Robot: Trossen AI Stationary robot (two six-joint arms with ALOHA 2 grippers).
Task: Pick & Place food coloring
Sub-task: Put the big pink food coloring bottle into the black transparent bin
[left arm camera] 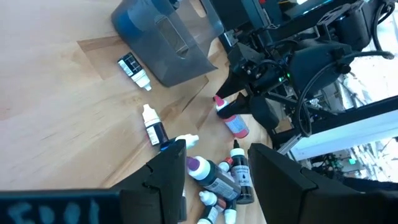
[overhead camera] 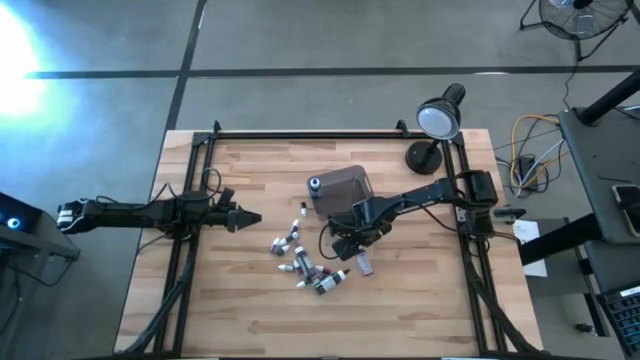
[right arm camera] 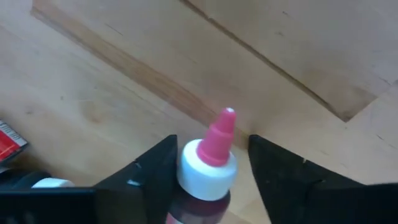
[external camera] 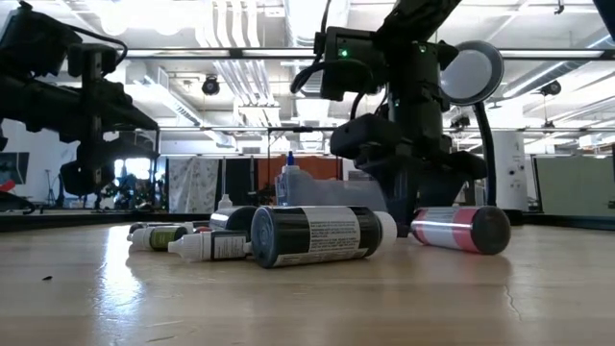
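Note:
Several tiny food coloring bottles (overhead camera: 305, 262) lie on their sides in a loose cluster on the wooden table, seen also in the low view (external camera: 312, 235) and the left wrist view (left arm camera: 217, 177). One pink-bodied bottle (overhead camera: 365, 264) lies apart on its side (external camera: 461, 229). My right gripper (overhead camera: 350, 240) hangs over it, open. In the right wrist view its fingers stand on either side of the bottle's white cap and pink nozzle (right arm camera: 211, 155), and no touch shows. My left gripper (overhead camera: 245, 217) waits open at the table's left (left arm camera: 214, 180).
A smoky-grey translucent tub (overhead camera: 340, 190) stands just beyond the cluster, with a blue-capped bottle (overhead camera: 315, 184) at its left end. A desk lamp (overhead camera: 438, 118) stands at the far right corner. Black frame rails (overhead camera: 300, 135) run along the table's edges. Bare wood lies along the near side.

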